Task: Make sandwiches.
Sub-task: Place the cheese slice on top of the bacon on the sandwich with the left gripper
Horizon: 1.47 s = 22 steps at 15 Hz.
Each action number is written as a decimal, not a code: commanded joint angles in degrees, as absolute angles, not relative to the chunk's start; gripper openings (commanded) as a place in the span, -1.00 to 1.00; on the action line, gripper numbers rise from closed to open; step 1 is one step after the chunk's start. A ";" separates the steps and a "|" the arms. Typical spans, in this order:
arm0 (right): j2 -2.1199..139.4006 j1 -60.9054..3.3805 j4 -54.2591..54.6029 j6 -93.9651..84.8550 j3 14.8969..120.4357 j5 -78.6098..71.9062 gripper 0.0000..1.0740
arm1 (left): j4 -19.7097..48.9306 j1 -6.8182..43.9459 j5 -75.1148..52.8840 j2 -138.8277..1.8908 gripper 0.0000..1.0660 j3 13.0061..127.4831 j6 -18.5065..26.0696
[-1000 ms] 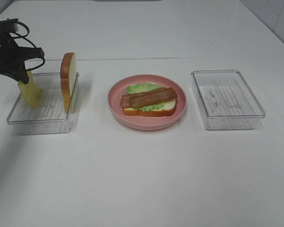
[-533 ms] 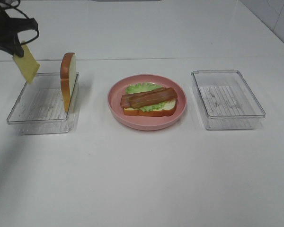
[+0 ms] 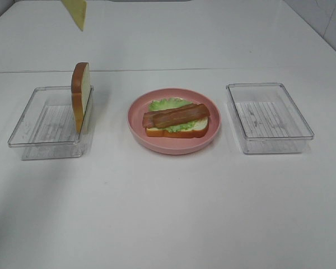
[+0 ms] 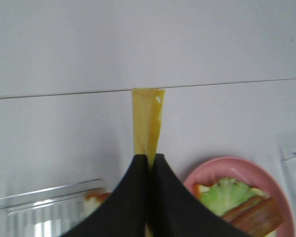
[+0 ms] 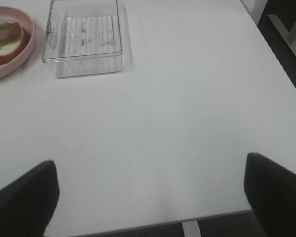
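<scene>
A: Item one, pink round plate (image 3: 173, 143). Location?
B: Middle of the white surface (image 3: 173, 213), between two clear plastic trays.

A: Contents of plate?
B: Bottom bread slice (image 3: 193, 130), white with orange-brown crust, lying flat. Ruffled green lettuce leaf (image 3: 167, 104) on it, spilling past the far edge. Reddish-brown bacon strips (image 3: 176, 115) on top, lying lengthwise across the lettuce.

A: Left tray (image 3: 36, 140)?
B: Holds the second bread slice (image 3: 80, 95), standing on edge against the tray wall nearest the plate, crust face toward the tray interior. Nothing else visible inside.

A: Right tray (image 3: 269, 143)?
B: Ribbed floor showing, no food visible. Same tray seen from the right wrist, just beside the plate rim.

A: Yellow cheese square (image 4: 147, 126)?
B: Off the surface, hanging edge-on from the left hand (image 4: 149, 163). High view shows only its lower corner at the top edge, behind and above the left tray; the hand itself out of that view.

A: Left hand state?
B: Black fingers (image 4: 175, 197) pressed together, clamped on the cheese square, the sheet sticking out past the tips.

A: Right hand (image 5: 150, 192)?
B: Spread wide apart, holding nothing. Two dark fingertips at the corners of the wrist view, bare surface between them, well apart from tray and plate.
</scene>
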State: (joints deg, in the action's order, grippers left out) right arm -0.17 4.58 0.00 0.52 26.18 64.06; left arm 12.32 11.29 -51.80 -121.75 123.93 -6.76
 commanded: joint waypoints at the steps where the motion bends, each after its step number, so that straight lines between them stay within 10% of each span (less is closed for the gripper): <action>1: -1.95 4.93 0.00 0.00 26.47 63.88 0.84 | 17.59 14.21 -48.87 -122.04 -1.00 124.39 -7.28; 12: -1.95 4.93 0.00 0.00 26.47 63.88 0.84 | 27.67 30.08 -46.12 -132.24 -1.00 124.33 -6.70; 22: -1.95 4.93 0.00 0.00 26.47 63.88 0.84 | 31.97 29.68 -49.45 -140.32 -1.00 124.27 -8.59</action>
State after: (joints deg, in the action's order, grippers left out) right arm -0.17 4.58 0.00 0.52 26.18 64.06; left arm 31.97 29.85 -49.16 -140.32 123.93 -8.19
